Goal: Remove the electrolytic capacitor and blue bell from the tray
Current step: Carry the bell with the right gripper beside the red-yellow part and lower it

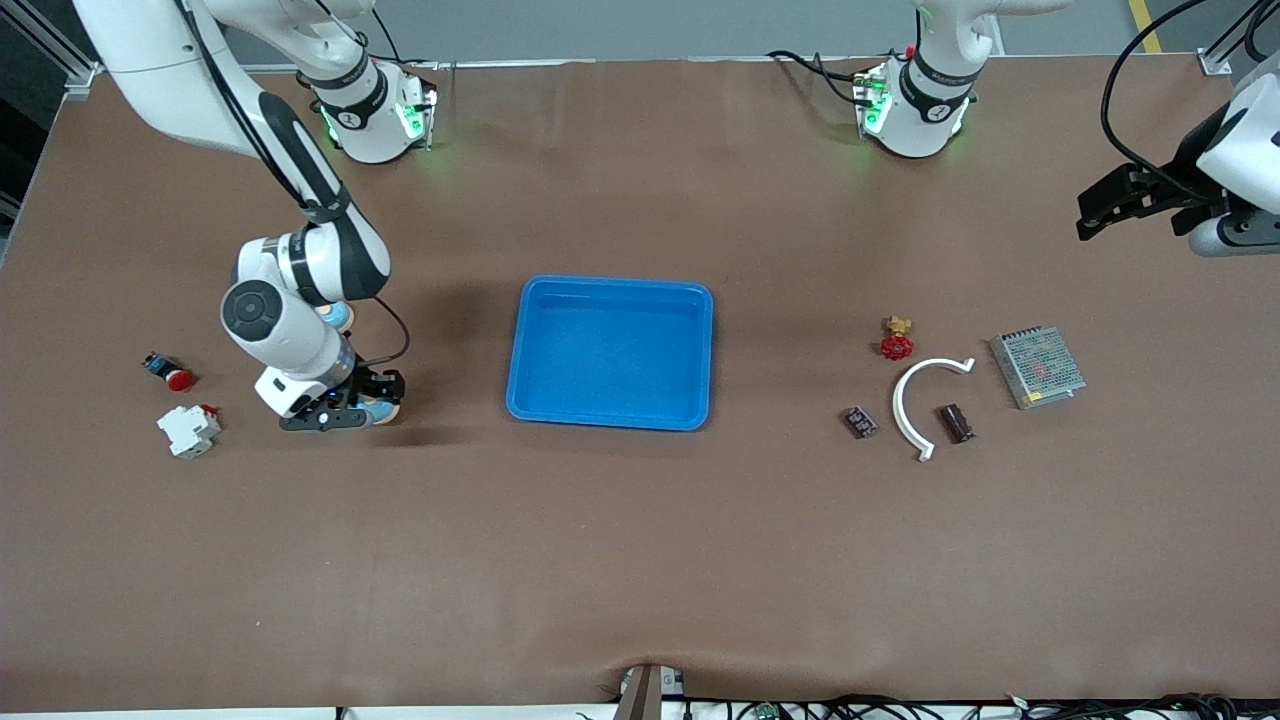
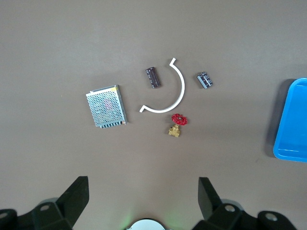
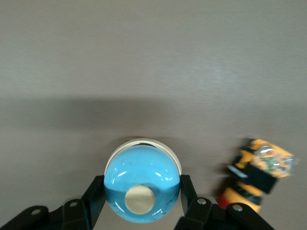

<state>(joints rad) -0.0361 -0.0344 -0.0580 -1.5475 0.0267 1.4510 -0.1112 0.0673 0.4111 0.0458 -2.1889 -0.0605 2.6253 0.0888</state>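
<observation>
The blue dome bell [image 3: 142, 179] with a white base is held in my right gripper just above the table toward the right arm's end and also shows in the front view [image 1: 386, 408]. My right gripper [image 1: 345, 412] is low at the table, and in the right wrist view [image 3: 141, 188] its fingers press against both sides of the bell. The capacitor [image 1: 956, 422], a dark cylinder, lies inside a white curved strip [image 1: 915, 395] toward the left arm's end, and also shows in the left wrist view [image 2: 153, 77]. My left gripper [image 1: 1095, 212] hangs open and empty high above that end of the table, and its wrist view [image 2: 142, 191] looks down on the capacitor.
A blue tray [image 1: 610, 284] stands mid-table. Near the capacitor lie a small dark component [image 1: 860, 421], a red-handled brass valve [image 1: 897, 338] and a metal mesh box [image 1: 1037, 367]. A red push button [image 1: 170, 372] and a white breaker [image 1: 188, 430] lie near the bell.
</observation>
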